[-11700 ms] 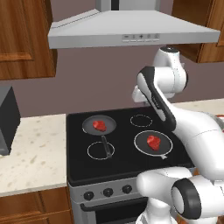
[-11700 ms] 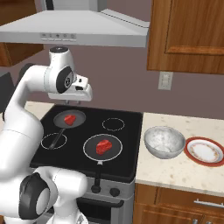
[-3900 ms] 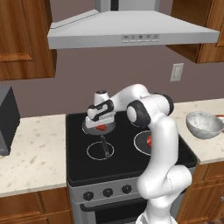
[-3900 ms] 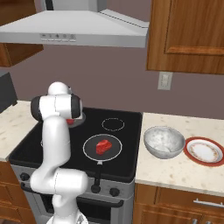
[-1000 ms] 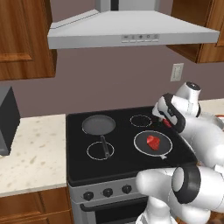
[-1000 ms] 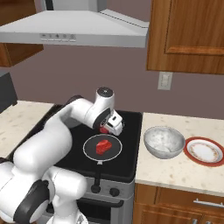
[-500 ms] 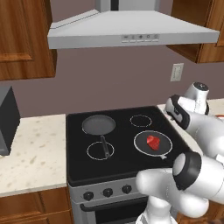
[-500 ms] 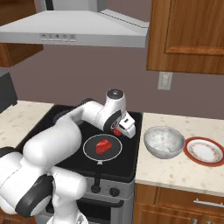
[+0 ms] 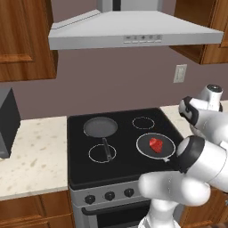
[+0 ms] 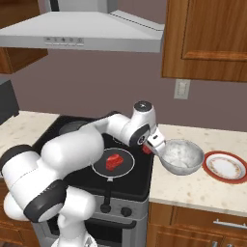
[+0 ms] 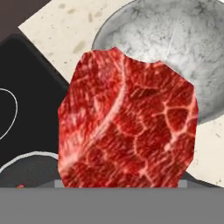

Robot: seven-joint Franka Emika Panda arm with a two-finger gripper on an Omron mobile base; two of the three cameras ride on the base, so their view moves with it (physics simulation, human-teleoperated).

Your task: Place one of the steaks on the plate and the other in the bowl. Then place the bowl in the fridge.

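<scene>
Moved: gripper (image 10: 148,146) has swung right from mid-stove to bowl (image 10: 182,155) rim.
Grip: pinching steak (image 11: 127,122), jaws wide.
Why: held beside bowl, likely for dropping in.
Other steak (image 10: 114,160): in pan (image 10: 126,170).
Plate (image 10: 225,166): right of bowl.

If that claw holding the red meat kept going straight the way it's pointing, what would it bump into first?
Most likely the bowl: past the steak held in the gripper, its speckled rim lies just ahead on the counter. Exact depth is unclear.
</scene>
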